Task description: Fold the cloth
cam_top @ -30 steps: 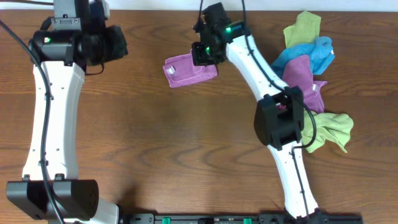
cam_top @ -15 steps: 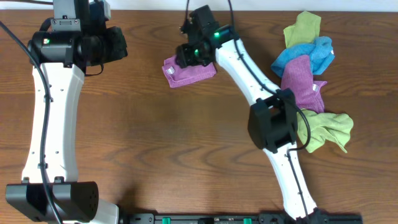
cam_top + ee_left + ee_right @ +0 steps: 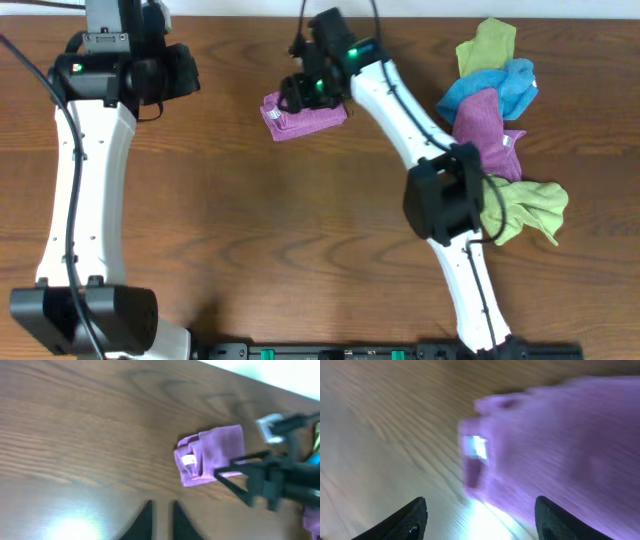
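1. Purple cloth (image 3: 303,115) lies folded into a small, roughly rectangular bundle on the wooden table (image 3: 250,220); a white tag (image 3: 189,460) shows on its left end, also visible in the right wrist view (image 3: 475,446).
2. Right gripper (image 3: 305,88) sits directly over the purple cloth, at its far edge in the overhead view; fingers spread wide with nothing between them; the right wrist view is blurred, and the cloth (image 3: 560,445) fills the right part of the frame beyond the tips (image 3: 482,520); can't tell whether it touches the cloth.
3. Left gripper (image 3: 180,72) is well to the left of the purple cloth, off the fabric; its fingers (image 3: 145,520) are drawn close with only a thin gap and hold nothing; its wrist view shows the cloth (image 3: 210,455) with the right gripper (image 3: 260,477) as a dark blur at its right side.
4. Pile of loose cloths well to the right of the purple cloth, apart from it: green cloth (image 3: 487,42); blue cloth (image 3: 495,88); second purple cloth (image 3: 485,135); yellow-green cloth (image 3: 525,205); all crumpled and overlapping.
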Robot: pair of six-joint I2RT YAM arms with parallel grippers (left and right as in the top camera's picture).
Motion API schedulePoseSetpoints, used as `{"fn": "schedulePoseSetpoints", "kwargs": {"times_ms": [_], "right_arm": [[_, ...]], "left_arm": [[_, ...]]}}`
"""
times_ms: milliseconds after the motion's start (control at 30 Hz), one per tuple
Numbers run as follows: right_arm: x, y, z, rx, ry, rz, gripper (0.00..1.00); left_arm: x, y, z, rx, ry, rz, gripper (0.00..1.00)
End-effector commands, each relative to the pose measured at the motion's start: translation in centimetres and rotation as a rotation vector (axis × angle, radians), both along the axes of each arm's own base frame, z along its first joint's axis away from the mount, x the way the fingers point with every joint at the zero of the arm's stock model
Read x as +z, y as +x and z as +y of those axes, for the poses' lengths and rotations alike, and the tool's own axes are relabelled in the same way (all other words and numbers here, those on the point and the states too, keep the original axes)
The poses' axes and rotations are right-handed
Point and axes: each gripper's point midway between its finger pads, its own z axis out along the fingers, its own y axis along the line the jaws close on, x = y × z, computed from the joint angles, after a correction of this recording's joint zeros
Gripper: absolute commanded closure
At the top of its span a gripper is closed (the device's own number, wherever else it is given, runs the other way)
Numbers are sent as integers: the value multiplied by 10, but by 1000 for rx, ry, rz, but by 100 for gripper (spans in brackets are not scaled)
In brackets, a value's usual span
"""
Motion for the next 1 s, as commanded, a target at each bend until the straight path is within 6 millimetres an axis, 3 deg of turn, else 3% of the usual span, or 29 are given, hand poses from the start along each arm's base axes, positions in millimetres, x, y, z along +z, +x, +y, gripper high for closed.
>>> {"fn": "schedulePoseSetpoints", "kwargs": {"times_ms": [0,33,100,133,200,400,500,633,700,967], "right_arm": [[57,15,-35,-47,-108,-163,33],[55,16,-46,-71,-158,-165,39],[49,15,-63,-90,-219,-152,90],[45,15,-68,-96,-231,-137,99],[36,16,-79,-115,-262,-114,99],[14,39,-109,-199,-349,-134,99],[4,48,-118,-230,-370,-141,99],[-17,56,-127,-268,-373,-113,99],[-23,58,-128,-285,-366,-103,99],[-42,61,-127,-282,-372,-91,99]], "left_arm": [[-53,5,-19,-77,-116,103,60],[-65,7,-27,-103,-159,119,42],[-83,11,-40,-144,-228,145,29],[-89,13,-46,-162,-261,156,27],[-104,20,-55,-190,-318,175,18],[-154,42,-76,-227,-403,210,14],[-165,50,-90,-234,-442,209,12],[-180,55,-106,-258,-433,209,2],[-188,56,-111,-266,-431,217,4],[-212,55,-109,-222,-423,268,5]]}}
